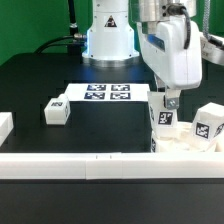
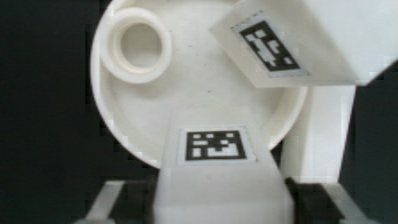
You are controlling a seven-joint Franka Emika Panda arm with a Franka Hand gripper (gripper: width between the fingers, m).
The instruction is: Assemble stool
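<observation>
My gripper (image 1: 168,102) is shut on a white stool leg (image 1: 163,117) and holds it upright over the round white seat (image 1: 188,146) at the exterior view's right. In the wrist view the held leg (image 2: 221,172), with a square tag on it, sits between my fingers (image 2: 118,200) and reaches the seat disc (image 2: 151,105). An open hole (image 2: 139,45) shows in the disc. A second tagged leg (image 2: 281,48) stands on the seat; it also shows in the exterior view (image 1: 208,123). A third leg (image 1: 57,111) lies loose at the exterior view's left.
The marker board (image 1: 103,93) lies flat in the middle behind the work area. A long white rail (image 1: 80,161) runs along the front edge, and the seat rests against it. A white block (image 1: 5,125) sits at the far left. The robot base (image 1: 108,40) stands at the back.
</observation>
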